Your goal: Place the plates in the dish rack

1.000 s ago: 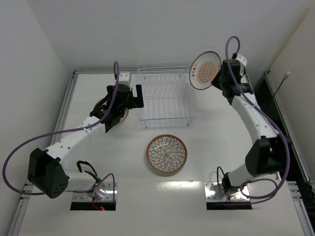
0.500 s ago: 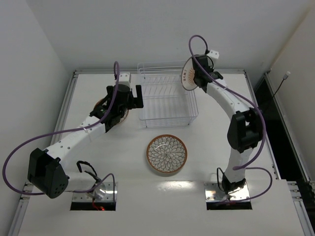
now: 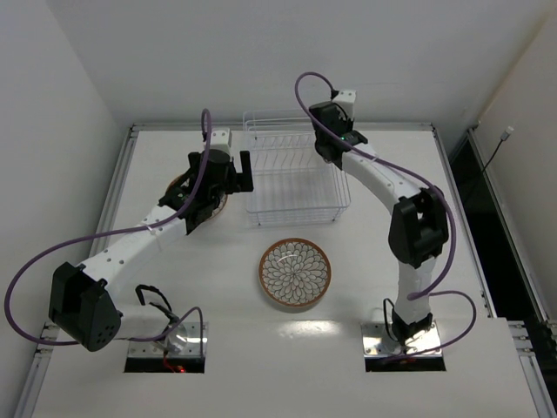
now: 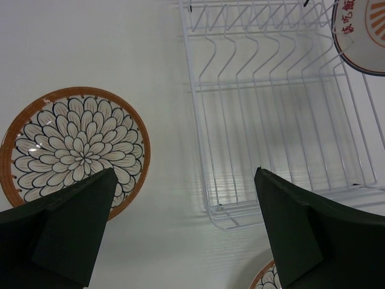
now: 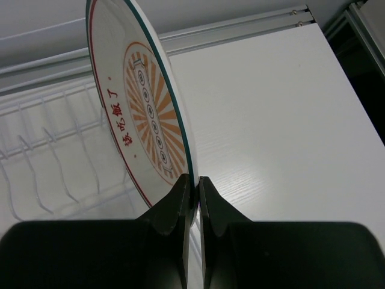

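Note:
The wire dish rack (image 3: 291, 170) stands at the back centre; it also shows in the left wrist view (image 4: 271, 102) and the right wrist view (image 5: 48, 150). My right gripper (image 3: 330, 148) (image 5: 194, 183) is shut on the rim of an orange-ray plate (image 5: 141, 102), held on edge over the rack's right side; the plate also shows in the left wrist view (image 4: 361, 33). A petal plate (image 3: 294, 273) lies in front of the rack. Another petal plate (image 4: 72, 150) lies left of the rack, mostly hidden under my left arm (image 3: 177, 185). My left gripper (image 3: 220, 178) (image 4: 186, 232) hovers open and empty between that plate and the rack.
White walls close in the table on the left, back and right. A metal rail (image 5: 240, 27) runs along the back edge behind the rack. A dark gap (image 3: 492, 200) lies past the right edge.
My right arm has swung left with the orange-ray plate, from beyond the rack's right corner to over the rack, turning the plate on edge. The left arm has not moved.

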Robot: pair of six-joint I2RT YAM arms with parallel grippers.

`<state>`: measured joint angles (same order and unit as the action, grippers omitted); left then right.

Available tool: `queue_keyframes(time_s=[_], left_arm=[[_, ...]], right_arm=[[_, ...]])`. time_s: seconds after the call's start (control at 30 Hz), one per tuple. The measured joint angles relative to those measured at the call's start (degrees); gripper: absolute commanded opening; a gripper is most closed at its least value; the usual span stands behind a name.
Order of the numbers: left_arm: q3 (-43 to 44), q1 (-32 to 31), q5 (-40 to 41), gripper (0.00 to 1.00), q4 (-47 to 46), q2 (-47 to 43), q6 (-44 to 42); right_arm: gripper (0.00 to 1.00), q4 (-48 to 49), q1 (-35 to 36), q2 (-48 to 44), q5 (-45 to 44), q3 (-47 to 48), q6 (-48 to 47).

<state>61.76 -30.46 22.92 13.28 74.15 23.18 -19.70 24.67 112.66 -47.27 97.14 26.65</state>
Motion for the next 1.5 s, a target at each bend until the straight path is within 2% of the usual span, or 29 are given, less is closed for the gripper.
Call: queue_keyframes(time_s=[0.27,0.37,0.77,0.8,0.9,0.93,1.0,1.07,1.23,1.27,1.5], left_arm=[[0.0,0.0,0.0,1.00,0.0,0.0,0.0],[0.0,0.0,0.0,1.00,0.0,0.0,0.0],[0.0,0.0,0.0,1.00,0.0,0.0,0.0],[0.0,0.0,0.0,1.00,0.0,0.0,0.0],[0.0,0.0,0.0,1.00,0.0,0.0,0.0],[0.0,0.0,0.0,1.00,0.0,0.0,0.0],[0.0,0.0,0.0,1.00,0.0,0.0,0.0],[0.0,0.0,0.0,1.00,0.0,0.0,0.0],[0.0,0.0,0.0,1.00,0.0,0.0,0.0],[0.0,0.0,0.1,1.00,0.0,0.0,0.0],[0.4,0.0,1.1,1.00,0.7,0.0,0.0]], right_arm=[[0.01,0.0,2.1,3.2,-2.1,2.2,-1.2],[0.12,0.0,2.5,3.6,-2.4,2.2,-0.9],[0.17,-1.3,3.3,5.1,1.1,2.2,0.5],[0.21,-1.4,3.4,5.1,1.2,2.2,0.6],[0.42,-1.6,3.5,5.1,1.3,2.2,1.0],[0.53,-1.7,3.5,5.1,1.3,2.2,1.3],[0.62,-2.1,3.6,5.0,1.4,2.2,1.6],[0.66,-2.7,3.6,4.2,1.6,1.7,1.9],[0.67,-3.1,3.6,-5.8,4.2,-6.1,2.1],[0.71,-2.8,3.5,-9.3,5.8,-8.8,2.1],[0.74,3.2,3.3,-37.4,19.3,-31.4,3.2]])
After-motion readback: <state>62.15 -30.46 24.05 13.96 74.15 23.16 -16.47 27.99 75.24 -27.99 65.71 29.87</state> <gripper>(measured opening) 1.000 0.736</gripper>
